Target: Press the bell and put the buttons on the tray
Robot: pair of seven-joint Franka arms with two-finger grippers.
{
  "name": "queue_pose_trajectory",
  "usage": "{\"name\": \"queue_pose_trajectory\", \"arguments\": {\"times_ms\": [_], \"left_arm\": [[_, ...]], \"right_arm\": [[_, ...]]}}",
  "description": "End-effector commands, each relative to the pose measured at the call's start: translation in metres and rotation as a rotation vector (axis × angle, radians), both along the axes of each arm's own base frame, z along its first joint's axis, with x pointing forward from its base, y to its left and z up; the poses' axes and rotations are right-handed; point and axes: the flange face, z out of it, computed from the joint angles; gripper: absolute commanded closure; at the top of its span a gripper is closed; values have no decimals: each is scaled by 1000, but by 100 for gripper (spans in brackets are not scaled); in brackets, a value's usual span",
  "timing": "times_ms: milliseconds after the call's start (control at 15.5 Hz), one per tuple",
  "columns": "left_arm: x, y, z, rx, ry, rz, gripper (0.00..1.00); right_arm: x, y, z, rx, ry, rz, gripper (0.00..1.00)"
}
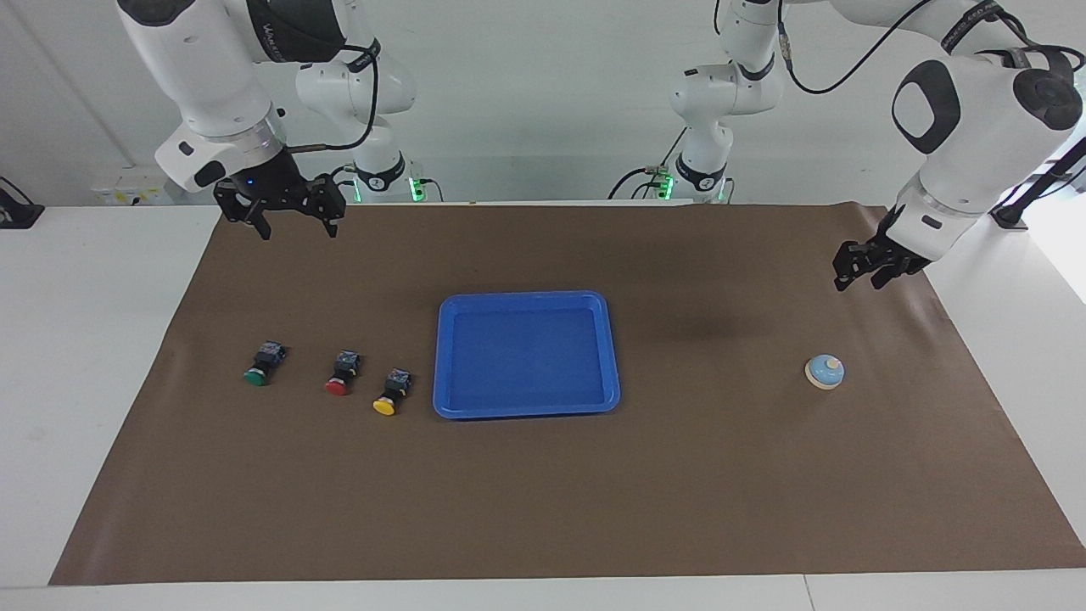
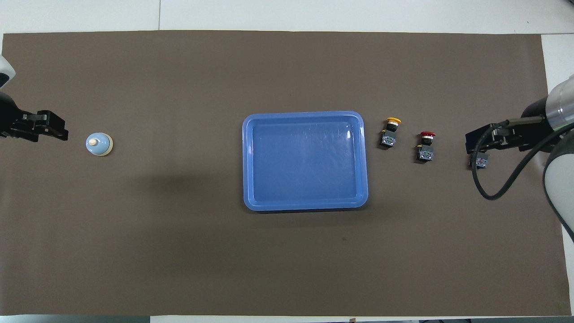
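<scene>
While both arms hover, the flat rounded blue plastic tray point(image 1: 526, 355) sits mid-mat, empty. Right gripper point(image 1: 293, 227) open; left gripper point(image 1: 859, 277), can't tell. Blocky buttons point(image 1: 338, 373) and domed bell point(image 1: 825, 372) flank it; overhead hides green's cap.

Blue tray point(image 2: 305, 205) mid-mat; bell point(image 2: 99, 144) near left hand point(image 2: 56, 128); yellow button point(image 2: 391, 132), red button point(image 2: 426, 146) beside tray.

I'm working in what looks like a robotics lab: two white arms point(image 1: 204, 76) bolted at the edge of a white surface point(image 1: 93, 339) covered with a brown paper mat point(image 1: 543, 492), loose cables point(image 1: 848, 85) trailing, and a plain white wall point(image 1: 526, 85).
</scene>
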Motion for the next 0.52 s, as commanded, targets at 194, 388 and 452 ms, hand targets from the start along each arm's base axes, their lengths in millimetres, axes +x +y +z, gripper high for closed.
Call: {"name": "queue_pose_trajectory", "arguments": {"times_ms": [194, 388, 452], "left_arm": [[-22, -4, 5, -3, 48, -2, 0], [-33, -5, 14, -4, 42, -14, 0], [-32, -6, 17, -4, 34, -19, 0]], "right_arm": [[-8, -2, 1, 18, 20, 26, 0], [-11, -7, -1, 16, 46, 20, 0], [-12, -8, -1, 15, 46, 17, 0]]}}
